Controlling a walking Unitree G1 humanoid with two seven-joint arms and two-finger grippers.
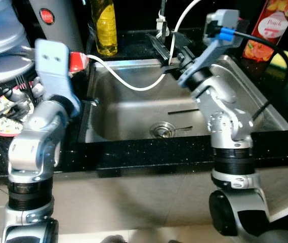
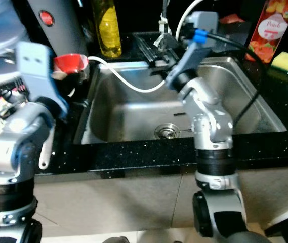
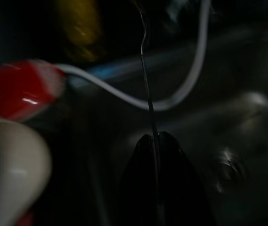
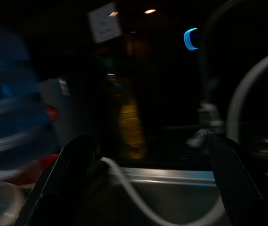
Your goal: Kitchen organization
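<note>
A steel sink is set in a black counter, and a white hose sags across it from a red bowl on the left rim. My left arm is raised beside that bowl. In its wrist view the left gripper has both fingers pressed together, and a thin dark line rises from the tips; I cannot tell what it is. My right gripper is open over the back of the sink near the tap, with nothing between its fingers. A thin utensil lies by the drain.
A yellow oil bottle and a grey appliance with a red button stand behind the sink. At left are a blue water jug and a plate with cutlery. A juice carton and a yellow sponge sit at right.
</note>
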